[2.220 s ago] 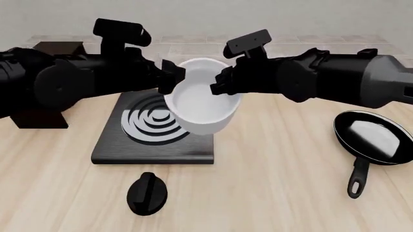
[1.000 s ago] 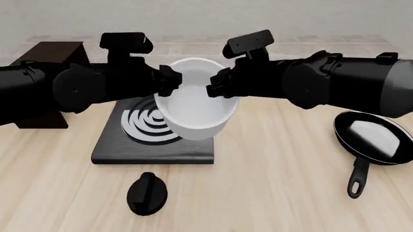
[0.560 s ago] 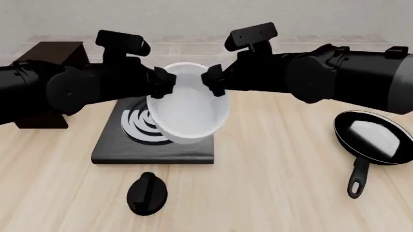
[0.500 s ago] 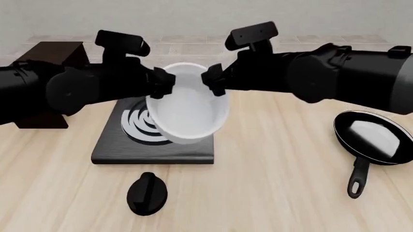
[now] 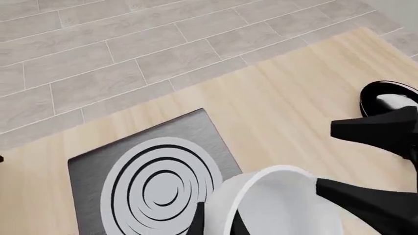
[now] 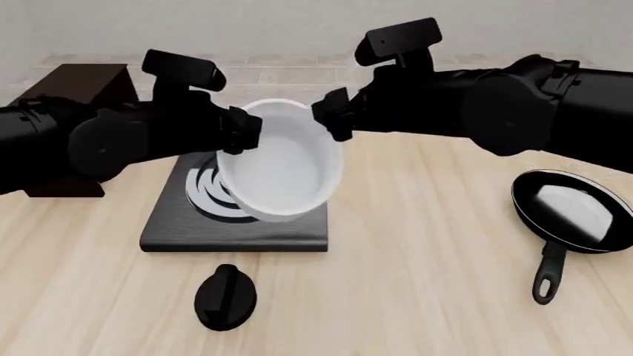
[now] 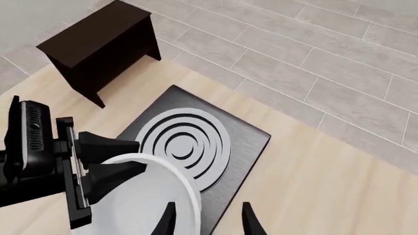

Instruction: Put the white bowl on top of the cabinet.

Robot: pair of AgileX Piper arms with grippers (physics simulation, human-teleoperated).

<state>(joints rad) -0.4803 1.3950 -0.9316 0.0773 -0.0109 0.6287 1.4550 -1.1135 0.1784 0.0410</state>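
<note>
The left arm has the white bowl [image 6: 280, 165] up in the air above the stove plate [image 6: 236, 211], tipped so its mouth faces the front camera and leans toward the cabinet side. The left gripper [image 6: 240, 130] pinches the bowl's rim on the side nearer the cabinet [image 6: 81, 89]; in the left wrist view its fingers [image 5: 196, 223] straddle the white wall, narrowly parted, one inside, one outside. The right gripper [image 6: 333, 119] is open at the opposite rim, the side toward the frying pan [image 6: 571, 215], and in the right wrist view its fingertips [image 7: 167, 221] sit either side of the rim, spread apart. Bowl clear of the plate, silver rings showing beneath it. The cabinet stands beyond the stove plate's far left corner, near it, partly hidden behind the left arm, its flat top bare in the right wrist view. On the near side of the stove plate, a black knob [image 6: 225, 297] lies on the wooden table [image 6: 416, 297]. The frying pan rests well apart from the plate, on the right arm's side, handle pointing toward the camera.
</note>
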